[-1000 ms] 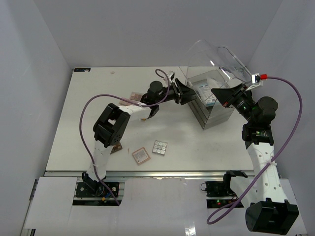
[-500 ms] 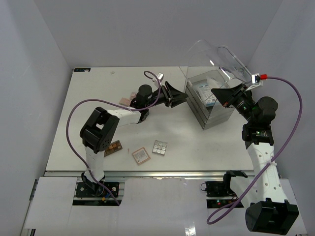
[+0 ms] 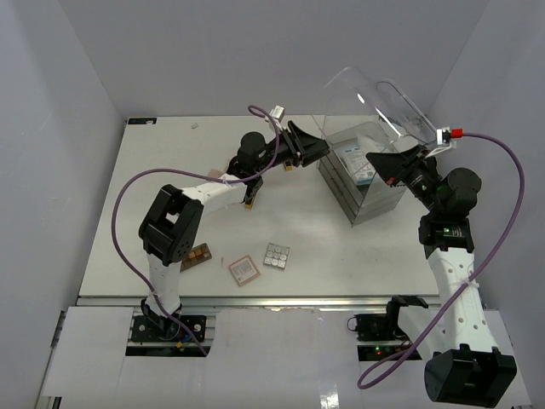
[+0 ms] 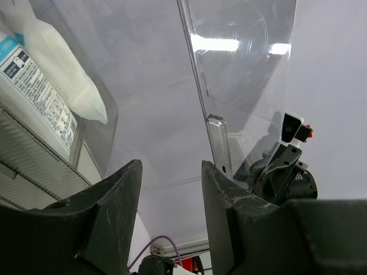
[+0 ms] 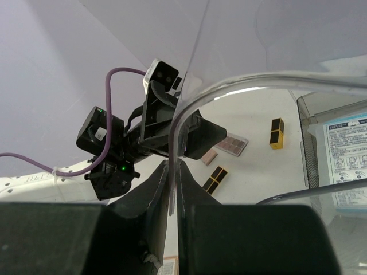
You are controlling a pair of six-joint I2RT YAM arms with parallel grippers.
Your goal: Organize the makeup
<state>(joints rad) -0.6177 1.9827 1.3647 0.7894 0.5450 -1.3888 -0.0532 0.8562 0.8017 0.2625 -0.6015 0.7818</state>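
Blocked far right by box (image 3: 375, 200) under raised lid (image 3: 387, 102). Passable across middle of table (image 3: 341, 256). Cluttered near left with compact (image 3: 243, 270), grid palette (image 3: 277, 255), brown palette (image 3: 198, 256).

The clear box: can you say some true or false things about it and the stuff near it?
1. The lid of the box is open. True.
2. The right gripper pinches the lid's edge. True.
3. The left gripper holds a brush. False: it is open and empty.
4. The packet lies on the table. False: it is inside the box.
5. The silvery palette is in the box. False: it lies on the table beside the pink compact.
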